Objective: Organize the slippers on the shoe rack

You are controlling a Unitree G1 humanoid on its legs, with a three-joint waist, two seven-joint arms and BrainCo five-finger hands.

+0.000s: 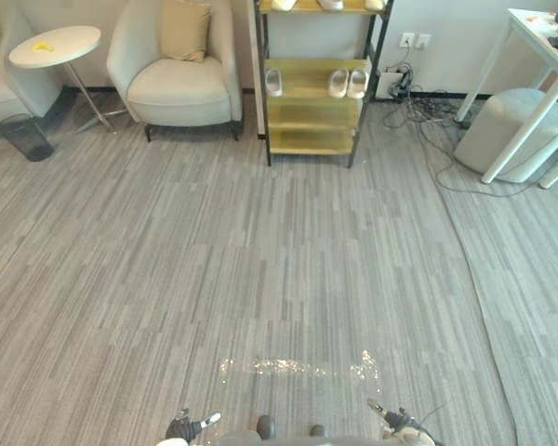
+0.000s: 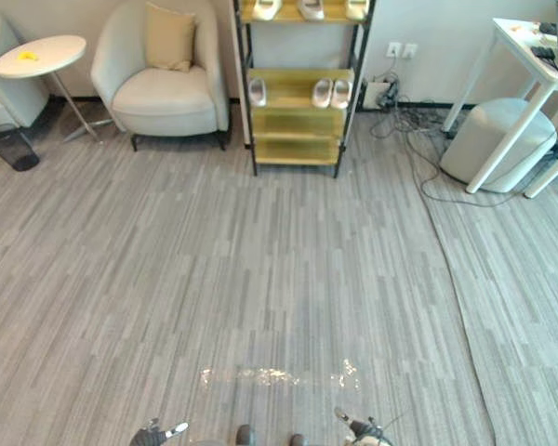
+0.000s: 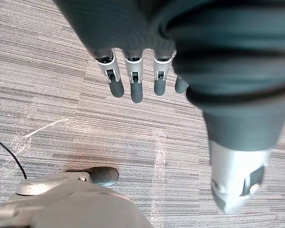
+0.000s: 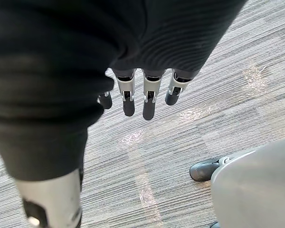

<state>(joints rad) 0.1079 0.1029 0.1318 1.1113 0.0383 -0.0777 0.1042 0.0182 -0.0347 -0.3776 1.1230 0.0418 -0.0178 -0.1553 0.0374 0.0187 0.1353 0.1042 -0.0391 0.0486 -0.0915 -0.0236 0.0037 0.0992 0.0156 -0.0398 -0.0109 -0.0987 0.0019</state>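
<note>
A black-framed shoe rack (image 1: 312,110) with yellow shelves stands against the far wall. Its middle shelf carries a single white slipper (image 1: 273,83) on the left and a white pair (image 1: 348,84) on the right. More white slippers (image 2: 307,8) sit on the top shelf. My left hand (image 1: 188,427) and right hand (image 1: 397,420) hang low at the near edge, far from the rack. Both are open with straight fingers (image 3: 132,78) and hold nothing; the right fingers (image 4: 149,95) point at bare carpet.
A pale armchair (image 1: 177,70) with a cushion stands left of the rack, beside a round white side table (image 1: 56,46) and a dark bin (image 1: 25,137). Right of the rack lie wall-socket cables (image 1: 418,107), a grey pouf (image 1: 511,130) and a white desk (image 1: 549,56). Grey carpet spreads between.
</note>
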